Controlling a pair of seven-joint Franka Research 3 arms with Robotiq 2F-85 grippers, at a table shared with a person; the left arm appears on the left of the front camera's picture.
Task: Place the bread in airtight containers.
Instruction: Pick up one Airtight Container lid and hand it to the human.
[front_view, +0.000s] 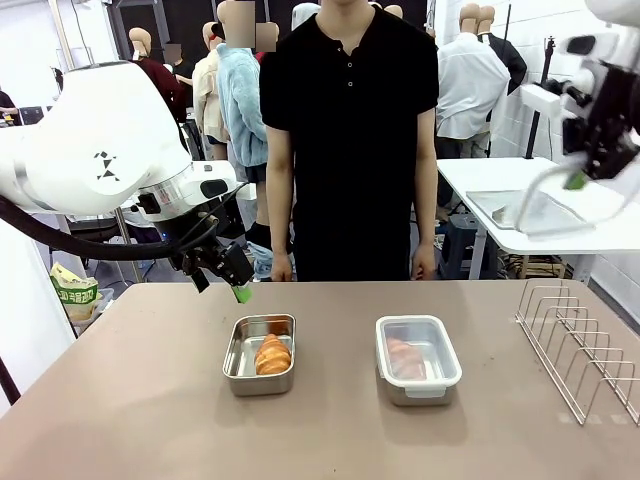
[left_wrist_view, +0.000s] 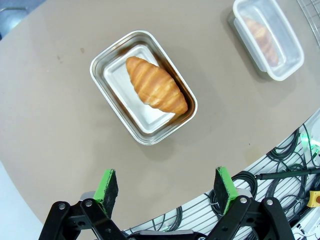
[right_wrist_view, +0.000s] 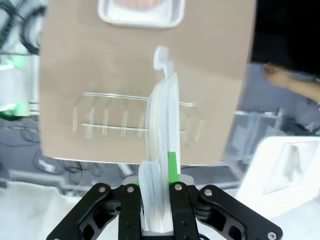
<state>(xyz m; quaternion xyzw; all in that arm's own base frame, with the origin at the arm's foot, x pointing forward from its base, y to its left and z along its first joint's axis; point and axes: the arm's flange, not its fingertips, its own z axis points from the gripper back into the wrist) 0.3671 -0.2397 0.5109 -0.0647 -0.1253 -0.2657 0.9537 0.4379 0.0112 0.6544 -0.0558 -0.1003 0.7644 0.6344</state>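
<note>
Right wrist view shows your right tool (right_wrist_view: 159, 187) clamped on the clear white-rimmed plastic lid (right_wrist_view: 161, 150); left tool (left_wrist_view: 167, 187) gapes empty. Lower it flat over the open steel tin (front_view: 259, 355) holding the golden croissant (front_view: 272, 354) on the counter (front_view: 150, 420).

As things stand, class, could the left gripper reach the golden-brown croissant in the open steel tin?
Probably yes: the left gripper hangs open above the lidless tin, and nothing covers the croissant.

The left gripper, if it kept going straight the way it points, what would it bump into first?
Probably the bare table just beside the open tin with the croissant; depth is hard to judge.
</note>
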